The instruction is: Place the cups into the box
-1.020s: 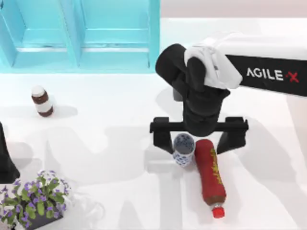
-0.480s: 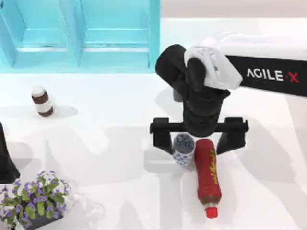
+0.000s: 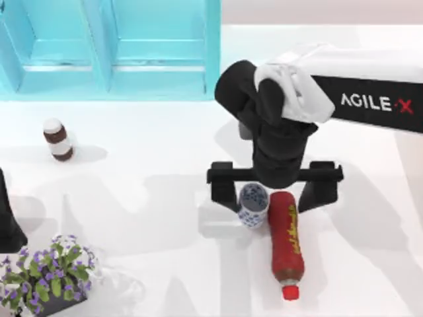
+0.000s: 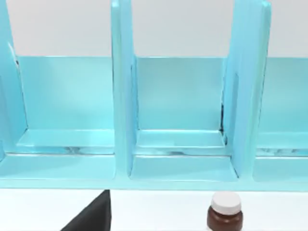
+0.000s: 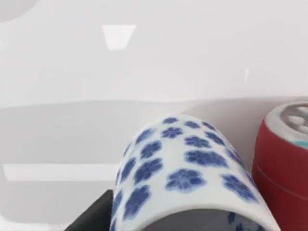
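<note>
A white cup with blue flowers (image 3: 253, 205) stands upright on the white table, right beside the base of a red bottle (image 3: 286, 243) that lies on its side. My right gripper (image 3: 273, 190) hangs over them, open wide. Its two black fingers straddle both the cup and the bottle's base, and the cup is nearer the left-hand finger (image 3: 223, 187). In the right wrist view the cup (image 5: 183, 178) looms close, with the bottle's base (image 5: 284, 163) next to it. The turquoise box (image 3: 99, 82) with its dividers (image 4: 122, 96) stands at the back left.
A brown white-capped jar (image 3: 58, 139) stands at the left, in front of the box, and appears again in the left wrist view (image 4: 225, 215). A potted plant with purple flowers (image 3: 49, 274) sits at the front left corner. My left arm (image 3: 6, 221) stays parked at the left edge.
The red bottle has swung, its cap end moving left and slightly toward the back. The cup and the right gripper have barely moved.
</note>
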You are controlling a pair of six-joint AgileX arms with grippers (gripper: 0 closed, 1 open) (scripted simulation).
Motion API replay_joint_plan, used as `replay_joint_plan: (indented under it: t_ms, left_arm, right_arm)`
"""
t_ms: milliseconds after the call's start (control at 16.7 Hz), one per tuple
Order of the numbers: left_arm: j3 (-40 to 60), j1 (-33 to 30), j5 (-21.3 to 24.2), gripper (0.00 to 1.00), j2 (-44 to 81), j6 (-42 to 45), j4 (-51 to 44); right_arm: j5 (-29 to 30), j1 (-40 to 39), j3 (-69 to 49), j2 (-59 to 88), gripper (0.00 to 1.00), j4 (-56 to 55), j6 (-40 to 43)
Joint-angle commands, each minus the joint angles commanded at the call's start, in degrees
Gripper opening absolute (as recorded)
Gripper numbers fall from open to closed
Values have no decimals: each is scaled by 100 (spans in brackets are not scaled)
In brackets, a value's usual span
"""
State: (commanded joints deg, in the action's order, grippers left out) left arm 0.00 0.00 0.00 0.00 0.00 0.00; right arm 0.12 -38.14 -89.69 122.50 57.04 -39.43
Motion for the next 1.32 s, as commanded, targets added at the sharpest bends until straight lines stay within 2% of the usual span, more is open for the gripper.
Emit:
replay_joint_plan:
  t_ms: [480,960,1320]
  left_arm:
    - [0,0,0,100,0,0,0]
    - [0,0,0,100,0,0,0]
    - [0,0,0,100,0,0,0]
  right_arm:
    - [-8,1131,38,-1500,0,1439,1151]
    - [-11,1423,5,-1628,0,1587,1451]
    - [-14,3106,-403,-1544,0,1969,3098]
